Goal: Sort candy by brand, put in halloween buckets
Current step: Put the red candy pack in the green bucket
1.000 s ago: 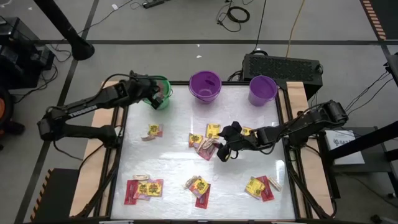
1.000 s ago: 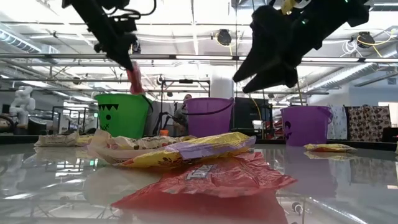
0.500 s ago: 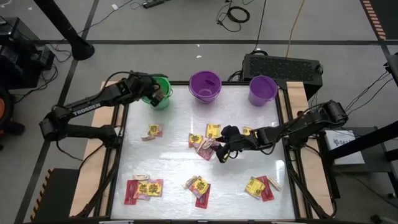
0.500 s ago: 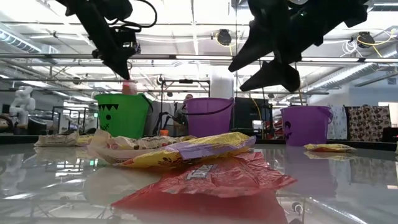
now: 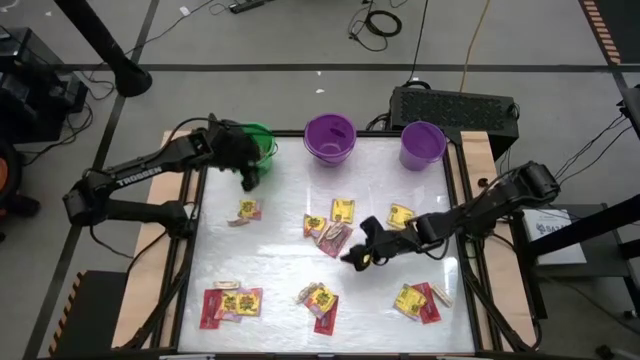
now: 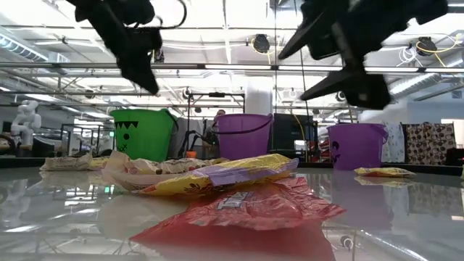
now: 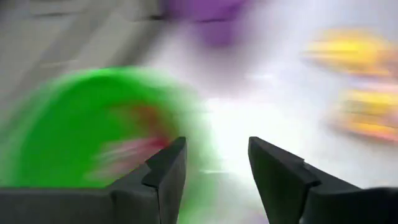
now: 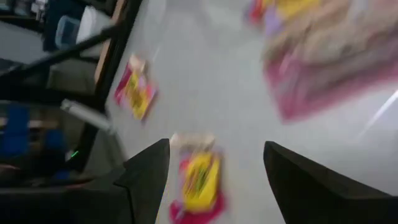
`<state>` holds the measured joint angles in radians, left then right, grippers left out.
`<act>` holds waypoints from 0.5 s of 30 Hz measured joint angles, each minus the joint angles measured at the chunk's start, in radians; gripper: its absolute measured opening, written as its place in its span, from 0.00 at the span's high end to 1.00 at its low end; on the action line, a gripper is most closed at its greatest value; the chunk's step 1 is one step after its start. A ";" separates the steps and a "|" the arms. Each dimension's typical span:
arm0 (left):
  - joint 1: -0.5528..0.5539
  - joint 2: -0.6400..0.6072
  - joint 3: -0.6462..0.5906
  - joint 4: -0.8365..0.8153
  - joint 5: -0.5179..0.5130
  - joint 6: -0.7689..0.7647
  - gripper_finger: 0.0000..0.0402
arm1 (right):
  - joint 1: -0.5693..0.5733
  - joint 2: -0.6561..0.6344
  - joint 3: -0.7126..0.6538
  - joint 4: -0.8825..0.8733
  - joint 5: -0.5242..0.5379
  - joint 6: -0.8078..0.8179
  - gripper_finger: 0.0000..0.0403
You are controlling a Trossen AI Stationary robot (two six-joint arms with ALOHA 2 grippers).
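Three buckets stand along the far edge: green (image 5: 263, 138), deep purple (image 5: 330, 137) and lavender (image 5: 422, 143). My left gripper (image 5: 248, 178) hangs open just on the near side of the green bucket (image 7: 93, 124), with nothing between its fingers. Something pink-red lies inside that bucket (image 7: 127, 152). Red, yellow and tan candy lies flat on the table in small heaps: mid-table (image 5: 333, 226), left of centre (image 5: 246, 210) and along the near edge (image 5: 318, 298). My right gripper (image 5: 354, 258) is open above bare table, just near-right of the middle heap.
More candy lies at the near left (image 5: 230, 302), near right (image 5: 419, 300) and right of centre (image 5: 400, 214). A dark box (image 5: 455, 104) sits beyond the far right corner. In the low view a yellow packet on a red one (image 6: 239, 192) lies close to the camera.
My left gripper has opened above the green bucket; the pink-red candy it held has dropped out of sight into the bucket. The gripper has then swung a little toward the near edge. My right gripper, still open, has rolled about its axis and moved toward the near edge, away from the middle heap.
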<state>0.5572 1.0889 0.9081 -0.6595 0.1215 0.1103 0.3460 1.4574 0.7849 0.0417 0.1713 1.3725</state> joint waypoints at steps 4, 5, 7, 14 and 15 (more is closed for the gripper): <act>-0.096 -0.001 0.000 0.055 0.293 -0.077 0.55 | 0.056 0.000 0.000 -0.009 -0.093 0.098 0.38; -0.129 -0.001 0.000 0.077 0.297 -0.093 0.55 | 0.070 0.000 0.000 -0.015 -0.125 0.125 0.38; -0.196 -0.001 0.000 0.125 0.281 -0.105 0.55 | 0.100 0.000 0.000 -0.030 -0.185 0.174 0.38; -0.404 0.004 0.001 0.370 0.139 -0.214 0.55 | 0.236 0.000 0.000 -0.135 -0.251 0.330 0.38; -0.430 0.004 0.001 0.403 0.112 -0.236 0.55 | 0.258 0.000 0.000 -0.140 -0.250 0.354 0.38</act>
<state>0.1277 1.0931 0.9089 -0.2569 0.2335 -0.1260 0.6041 1.4574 0.7849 -0.0987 -0.0785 1.7260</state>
